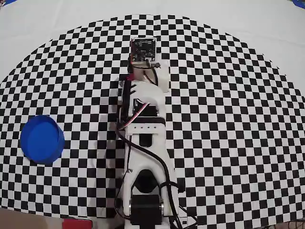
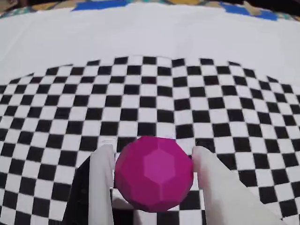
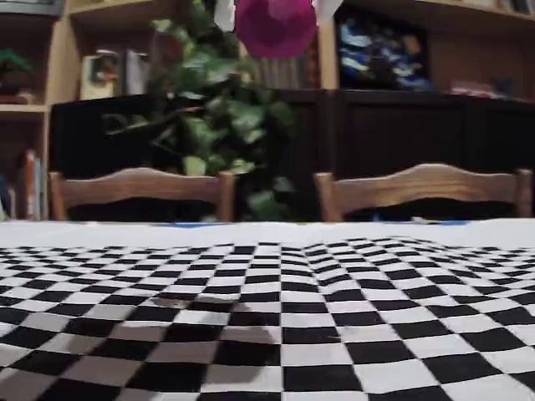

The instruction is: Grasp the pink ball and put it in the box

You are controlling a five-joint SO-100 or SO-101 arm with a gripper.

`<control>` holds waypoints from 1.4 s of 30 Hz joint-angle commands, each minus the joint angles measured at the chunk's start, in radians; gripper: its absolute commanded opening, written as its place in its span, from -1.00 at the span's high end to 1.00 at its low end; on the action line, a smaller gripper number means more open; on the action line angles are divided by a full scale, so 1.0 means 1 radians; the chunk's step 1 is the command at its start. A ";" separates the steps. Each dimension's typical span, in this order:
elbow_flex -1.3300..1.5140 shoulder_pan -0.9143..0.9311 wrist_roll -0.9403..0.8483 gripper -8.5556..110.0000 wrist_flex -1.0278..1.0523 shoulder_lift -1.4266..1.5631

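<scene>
Pink ball (image 2: pixel 153 174): clamped between white fingers (image 2: pixel 102 183) – raised well above checkered bench (image 3: pixel 351 334).
Box (image 1: pixel 42 139): blue, at overhead view's left – well apart.

The checkered worktop (image 1: pixel 228 119) is seen bare on the right of the overhead view, so passage there is unobstructed. On the left, the only obstacle is the box (image 1: pixel 42 139), set well apart from the arm (image 1: pixel 145 143), with open squares between them. A red object (image 1: pixel 76 223) is glimpsed at the bottom edge. The pink ball (image 3: pixel 276 25) is held high above the worktop in the fixed view, and the surface beneath is left clear.
</scene>
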 commanded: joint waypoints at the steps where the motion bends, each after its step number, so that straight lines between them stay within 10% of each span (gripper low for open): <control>1: 0.005 -0.052 0.006 0.86 0.003 0.060; 42: 0.095 -0.502 0.006 0.86 0.003 0.138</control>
